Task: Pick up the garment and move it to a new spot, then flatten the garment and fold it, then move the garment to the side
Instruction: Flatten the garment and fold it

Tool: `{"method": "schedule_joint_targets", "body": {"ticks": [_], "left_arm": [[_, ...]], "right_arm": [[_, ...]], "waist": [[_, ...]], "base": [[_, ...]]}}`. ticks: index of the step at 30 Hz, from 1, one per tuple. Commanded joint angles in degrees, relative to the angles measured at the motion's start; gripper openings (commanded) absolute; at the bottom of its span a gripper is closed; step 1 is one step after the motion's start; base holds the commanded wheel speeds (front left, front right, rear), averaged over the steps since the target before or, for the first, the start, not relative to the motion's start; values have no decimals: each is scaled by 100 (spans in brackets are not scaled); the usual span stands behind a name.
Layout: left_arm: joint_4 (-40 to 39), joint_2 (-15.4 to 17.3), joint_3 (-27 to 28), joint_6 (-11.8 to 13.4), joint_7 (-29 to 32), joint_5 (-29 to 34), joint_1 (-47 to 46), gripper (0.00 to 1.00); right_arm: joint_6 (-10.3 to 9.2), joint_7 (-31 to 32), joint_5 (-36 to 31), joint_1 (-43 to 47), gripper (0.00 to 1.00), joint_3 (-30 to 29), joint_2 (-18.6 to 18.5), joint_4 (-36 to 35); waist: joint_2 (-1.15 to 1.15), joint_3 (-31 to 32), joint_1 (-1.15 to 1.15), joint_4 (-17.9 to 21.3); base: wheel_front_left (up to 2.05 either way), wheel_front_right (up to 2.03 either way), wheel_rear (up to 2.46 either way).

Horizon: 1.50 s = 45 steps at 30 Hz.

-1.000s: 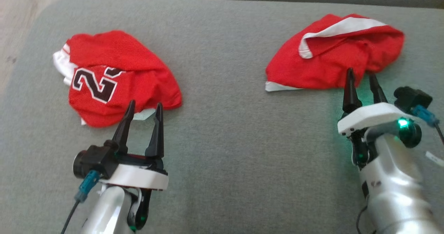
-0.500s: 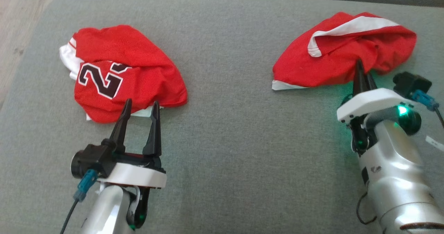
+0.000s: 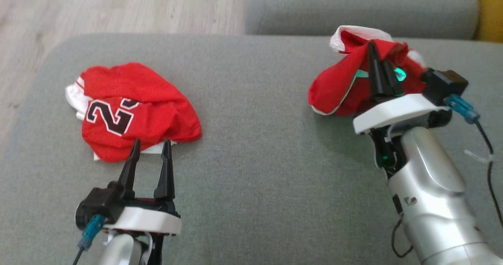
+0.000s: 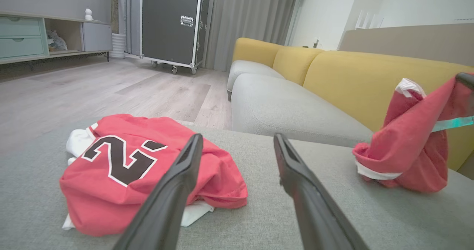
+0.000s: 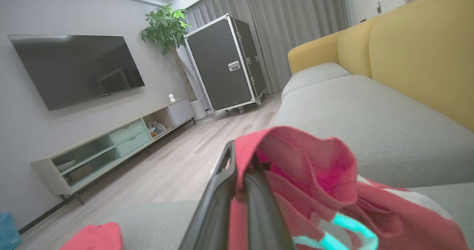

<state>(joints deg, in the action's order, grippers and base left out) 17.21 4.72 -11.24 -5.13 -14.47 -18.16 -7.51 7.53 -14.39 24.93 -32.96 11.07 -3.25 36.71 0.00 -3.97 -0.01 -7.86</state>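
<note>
A red garment with white trim (image 3: 338, 88) hangs bunched above the right side of the grey cushion (image 3: 255, 170), its lower folds still on the fabric. My right gripper (image 3: 376, 53) is shut on its top edge; in the right wrist view the gripper (image 5: 242, 165) pinches the red cloth (image 5: 307, 161). The left wrist view shows the raised garment (image 4: 411, 146) at the right. A second red jersey with a dark number (image 3: 133, 108) lies crumpled at the left. My left gripper (image 3: 151, 142) stands open just short of its near edge, holding nothing; the left wrist view shows the gripper (image 4: 237, 140) beside that jersey (image 4: 129, 168).
The cushion's left edge drops to a wooden floor (image 3: 118, 6). Another grey seat cushion (image 3: 353, 10) lies behind, with a yellow backrest (image 4: 370, 79) to the right. A black wheeled case (image 5: 229, 65) and a low TV cabinet (image 5: 111, 146) stand across the room.
My right gripper closed on the near edge of the right garment and lifted it off the cushion. The head camera shifted its view. The left gripper stayed open by the jersey.
</note>
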Motion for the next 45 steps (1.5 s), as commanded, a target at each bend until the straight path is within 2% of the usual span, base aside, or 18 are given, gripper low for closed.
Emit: {"method": "schedule_joint_targets", "body": {"ticks": [1, 4, 5, 6, 9, 12, 17, 22, 26, 30, 31, 32, 40, 43, 45], "left_arm": [[-171, 2, 218, -27, -52, 47, -118, 100], [-186, -34, 248, -28, -52, 32, -36, 100], [-182, -48, 285, -29, -52, 20, 20, 100], [-185, -54, 310, -28, -52, 11, 49, 100], [-214, -72, 390, -26, -52, -24, 127, 100], [-259, -81, 480, -5, -52, -32, 177, 100], [-389, -100, 620, 34, -52, -33, 208, 100], [-452, -125, 632, 19, -52, -13, 170, 100], [-462, -140, 624, -7, -52, 16, 120, 100], [-449, -150, 627, -29, -52, 55, 67, 100], [-444, -153, 622, -36, -52, 62, 52, 100], [-438, -155, 615, -43, -52, 69, 36, 100], [-402, -165, 624, -83, -52, 104, -63, 100], [-395, -167, 646, -97, -52, 117, -89, 100], [-395, -169, 658, -105, -52, 123, -88, 100]], "right_arm": [[-4, -61, 65, -279, 0, 187, 37, -201], [-4, -61, 263, -583, 0, 569, 37, -182], [-4, -61, 672, -855, 0, 846, 37, -230], [-4, -61, 794, -1019, 0, 928, 37, -279], [-4, -61, 991, -1447, 0, 1037, 37, -528], [-4, -61, 963, -1673, 0, 846, 37, -683], [-4, -61, 477, -1503, 0, 135, -3, -409], [-4, -10, -151, -930, 0, -835, -292, 218], [-4, 226, -849, -524, 0, -1732, -528, 733], [-4, 664, -1632, -260, 0, -2424, -550, 1154], [-4, 731, -1837, -225, 90, -2627, -538, 1210], [-4, 774, -2034, -201, 100, -2823, -506, 1236], [-4, 569, -3260, -144, 100, -3481, -161, 756], [-4, 388, -3600, -94, 100, -3514, -67, 460], [-4, 236, -3646, -51, 100, -3292, -14, 279]], "waist": [[0, 168, 1, 12], [0, 305, 1, -43], [0, 368, 1, -75], [0, 388, 1, -83], [0, 409, 1, -90], [0, 390, 1, -42], [0, 286, 1, 170], [0, 192, 1, 436], [0, 128, 1, 624], [0, 54, 1, 756], [0, 36, 1, 774], [0, 23, 1, 786], [0, -13, 1, 847], [0, 19, 1, 851], [0, 46, 1, 850]], "base": [[0, 0, 0], [0, 0, 0], [0, 0, 0], [0, 0, 0], [0, 0, 0], [0, 0, 0], [0, 0, 0], [0, 0, 0], [0, 0, 0], [0, 0, 0], [0, 0, 0], [0, 0, 0], [0, 0, 0], [0, 0, 0], [0, 0, 0]]}}
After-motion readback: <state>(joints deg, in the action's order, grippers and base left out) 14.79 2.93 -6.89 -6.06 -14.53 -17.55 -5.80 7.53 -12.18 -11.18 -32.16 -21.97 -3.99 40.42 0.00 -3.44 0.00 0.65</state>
